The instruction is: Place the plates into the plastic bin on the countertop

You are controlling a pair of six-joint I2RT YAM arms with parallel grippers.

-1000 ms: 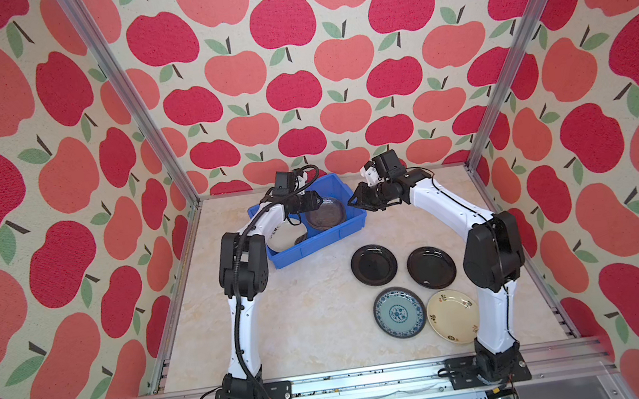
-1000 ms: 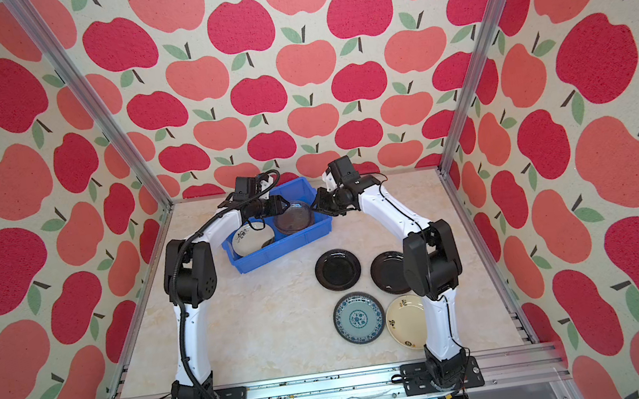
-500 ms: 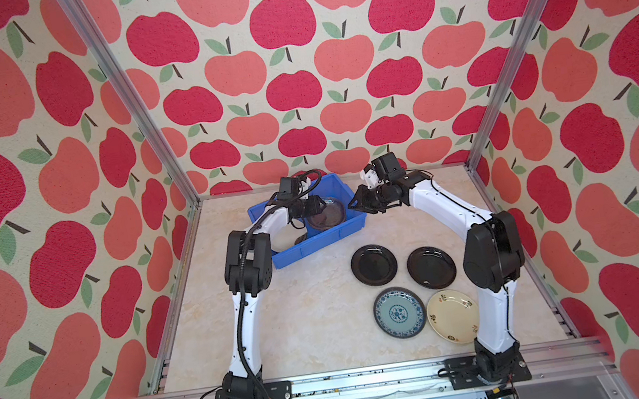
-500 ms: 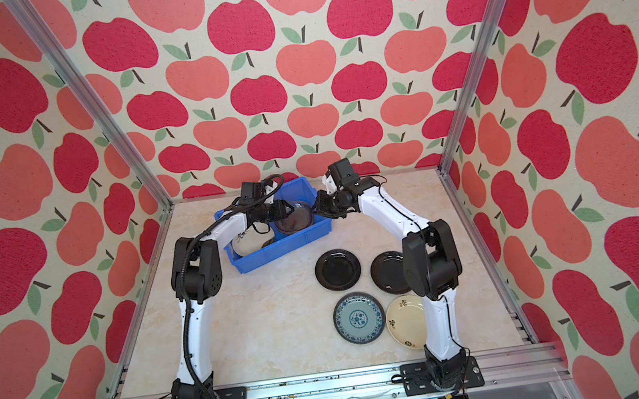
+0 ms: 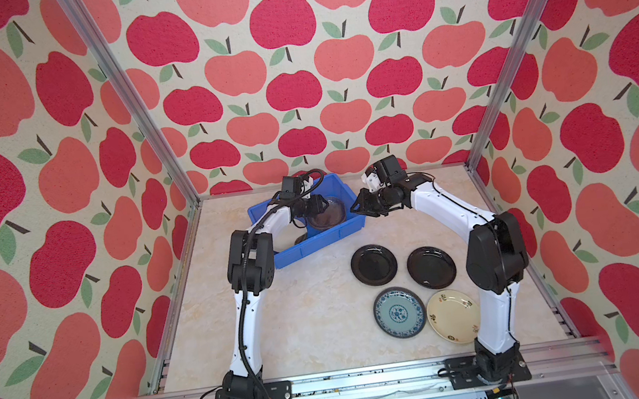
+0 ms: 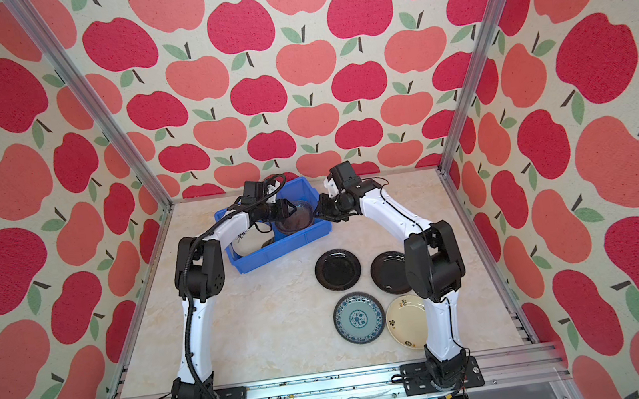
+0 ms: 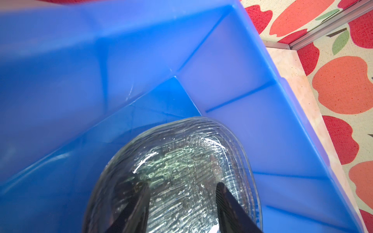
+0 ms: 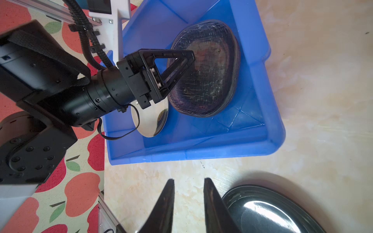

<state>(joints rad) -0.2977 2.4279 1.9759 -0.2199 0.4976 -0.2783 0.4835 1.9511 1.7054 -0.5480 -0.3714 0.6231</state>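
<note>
We find the bin (image 5: 315, 247) set askew at the back of the countertop (image 5: 316, 314), left of centre, its far corner near the back wall (image 5: 302, 148). At its right end lie stacked glass plates (image 5: 330, 218), close to the bin's right wall. The left gripper (image 5: 322, 204) hangs over them with jaws parted. We cannot tell whether it touches the glass. The right gripper (image 5: 356, 206) sits just outside the bin's right corner above bare countertop, jaws narrowly parted and empty.

Four plates lie outside, right of centre. Two black plates (image 5: 374, 265) (image 5: 431, 266) are side by side. Nearer the front are a teal plate (image 5: 399, 312) and a cream plate (image 5: 452, 316), rims just beside each other. The left and front-centre countertop is open.

A top view shows a pale plate (image 6: 246, 243) at the bin's left end, partly under the left arm (image 6: 229, 225). The right wrist view shows it beside the glass plates. The left wrist view shows the glass, the bin walls and bare bin floor past the stack. In a top view the right arm (image 6: 435, 265) covers part of one black plate.
</note>
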